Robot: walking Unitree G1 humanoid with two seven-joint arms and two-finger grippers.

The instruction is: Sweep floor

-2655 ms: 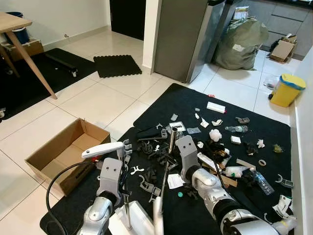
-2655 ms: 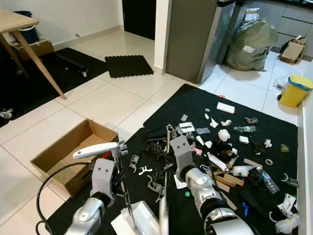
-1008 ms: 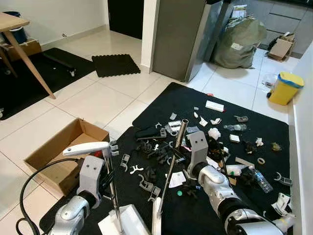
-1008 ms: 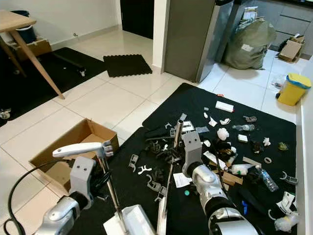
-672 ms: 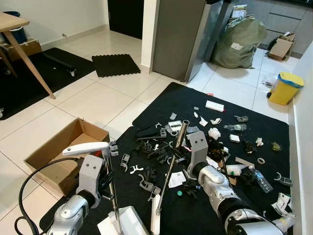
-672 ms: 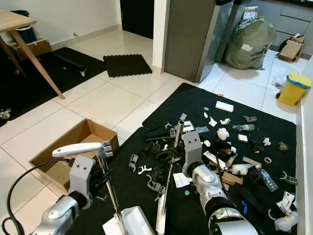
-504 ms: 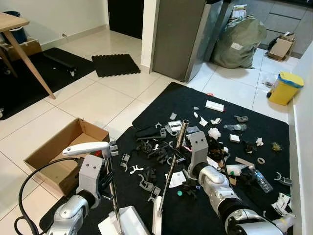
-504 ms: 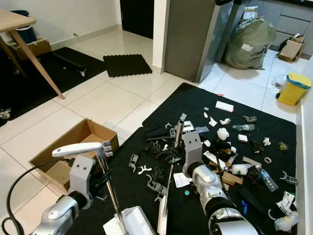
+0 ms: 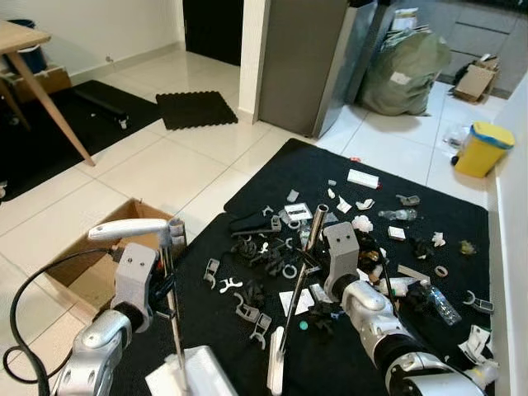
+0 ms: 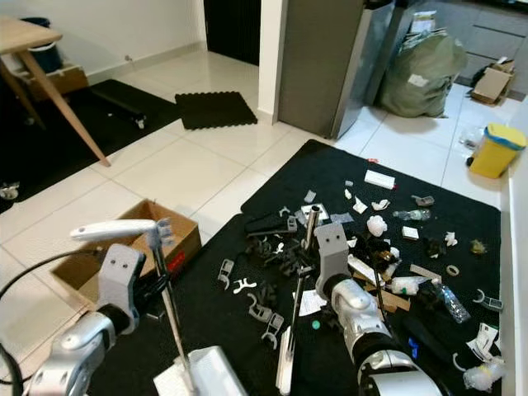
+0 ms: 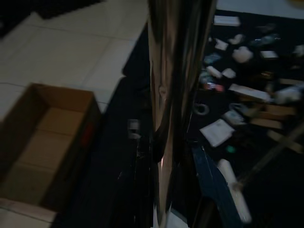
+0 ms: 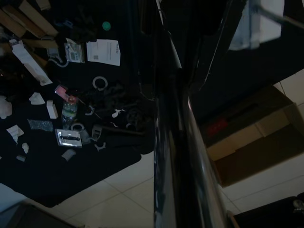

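My left gripper (image 9: 163, 287) is shut on the metal pole of a long-handled dustpan (image 9: 183, 378), whose white pan rests on the black mat (image 9: 313, 177) at the near edge. Its white grip (image 9: 125, 229) sticks out above my wrist. My right gripper (image 9: 310, 266) is shut on the metal pole of a broom (image 9: 299, 285). The broom's white head (image 9: 275, 373) sits on the mat to the right of the pan. Scattered litter (image 9: 363, 239) lies on the mat just past the broom: black and white plastic bits, paper scraps, bottles.
An open cardboard box (image 9: 87, 272) stands on the tiles beside my left arm. A steel fridge (image 9: 305, 58), a green sack (image 9: 404, 70) and a yellow bin (image 9: 483, 150) lie beyond the mat. A wooden table leg (image 9: 49, 99) and a small mat (image 9: 196, 109) are far left.
My left arm has carried the dustpan to the left, nearer the box. The broom's pole has leaned slightly right and its head sits a little farther right.
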